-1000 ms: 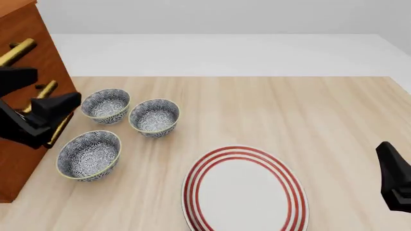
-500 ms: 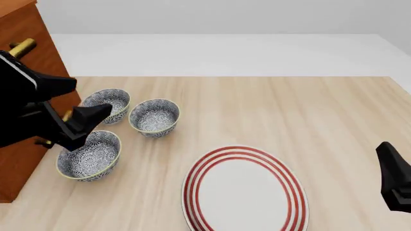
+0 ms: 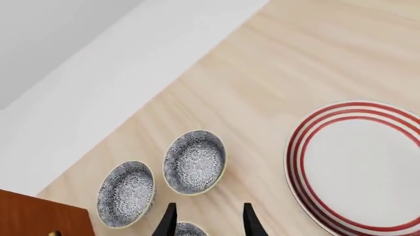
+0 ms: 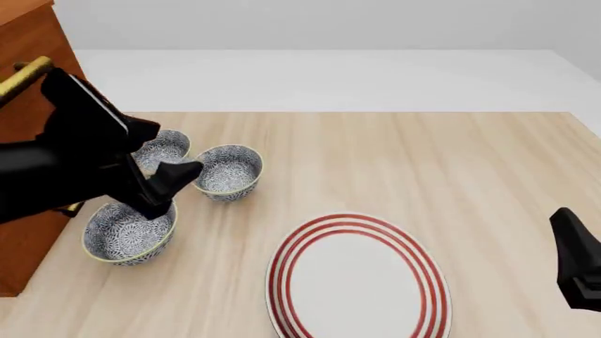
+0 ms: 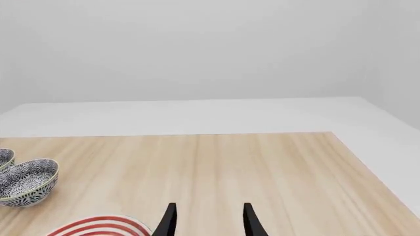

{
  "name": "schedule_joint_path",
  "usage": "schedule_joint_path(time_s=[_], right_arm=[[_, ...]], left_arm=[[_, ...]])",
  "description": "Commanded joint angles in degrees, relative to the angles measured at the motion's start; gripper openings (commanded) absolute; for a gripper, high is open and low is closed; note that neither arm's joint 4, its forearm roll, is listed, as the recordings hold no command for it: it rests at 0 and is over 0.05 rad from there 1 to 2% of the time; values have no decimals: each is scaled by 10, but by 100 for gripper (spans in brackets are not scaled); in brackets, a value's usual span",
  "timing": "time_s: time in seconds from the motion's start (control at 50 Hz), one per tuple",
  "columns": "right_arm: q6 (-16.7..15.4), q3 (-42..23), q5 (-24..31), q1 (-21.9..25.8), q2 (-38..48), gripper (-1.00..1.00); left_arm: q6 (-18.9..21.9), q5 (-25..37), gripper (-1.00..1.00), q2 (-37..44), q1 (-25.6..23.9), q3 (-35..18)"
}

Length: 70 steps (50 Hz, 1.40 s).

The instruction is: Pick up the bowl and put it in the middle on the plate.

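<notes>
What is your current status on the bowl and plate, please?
Left gripper open above nearest bowl, nothing held. Right gripper open, idle. Plate bare. Two lookalike bowls close by.

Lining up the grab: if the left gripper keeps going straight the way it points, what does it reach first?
Probably the nearest bowl: in the wrist view its rim sits between the open fingers of the left gripper. Depth is unclear, so this is a guess.

Light wood-grain table (image 4: 451, 162), white floor (image 4: 329, 77) past its far edge, plain pale grey wall (image 5: 210, 44) behind. Brown wooden cabinet (image 4: 38, 77) with brass handle (image 4: 24, 76) at left. Even lighting.
</notes>
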Motion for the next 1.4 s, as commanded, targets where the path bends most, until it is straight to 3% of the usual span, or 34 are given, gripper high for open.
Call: schedule_joint_path(time_s=[0.02,0.46,0.52,0.58,0.68,0.86,0.92,0.98,1.14,1.18,1.26,1.4], right_arm=[[-3,0,0,0,-2,100],[-3,0,1,0,-2,100],[-2,0,0,0,-1,100],[4,0,-3,0,5,100],[-2,0,1,0,-2,100],[0,0,-1,0,1,100],[1,0,-2,0,2,100],[-3,0,0,1,-1,100],[-3,0,-1,1,0,100],[-1,0,-2,1,1,100],[0,0,-3,0,3,100],[4,0,-7,0,8,100]], left_arm=[[24,-33,100,55,-12,0],[74,-83,100,136,-37,11],[112,-106,100,137,-21,34],[95,-106,100,148,-28,26],[117,-120,100,159,-20,34],[116,-113,100,179,-22,7],[148,-131,100,192,-7,20],[132,-122,100,198,-15,6],[141,-133,100,212,-9,11],[116,-120,100,219,-22,-3],[147,-149,100,230,-5,18],[150,-178,100,263,0,25]])
